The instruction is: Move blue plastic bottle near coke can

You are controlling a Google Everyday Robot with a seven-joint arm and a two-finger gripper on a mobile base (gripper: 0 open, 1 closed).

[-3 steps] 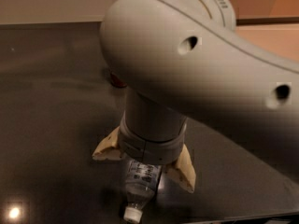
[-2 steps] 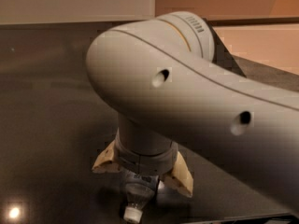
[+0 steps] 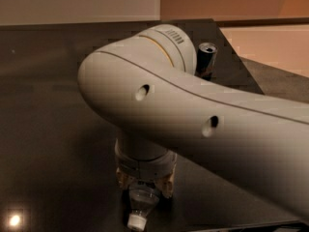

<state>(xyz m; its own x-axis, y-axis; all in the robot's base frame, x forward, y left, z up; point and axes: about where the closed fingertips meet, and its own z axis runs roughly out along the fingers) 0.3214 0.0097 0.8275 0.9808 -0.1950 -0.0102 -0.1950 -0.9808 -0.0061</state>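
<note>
Count on the table (image 3: 48,105)
One blue plastic bottle (image 3: 141,206), one slim dark can (image 3: 206,59), one gripper (image 3: 145,183) directly above the bottle.

The big arm (image 3: 203,115) has swung over, and now a dark can (image 3: 206,57) shows behind it. The gripper (image 3: 144,186), down at the bottle (image 3: 141,203), is pulling its fingers (image 3: 123,178) in.
</note>
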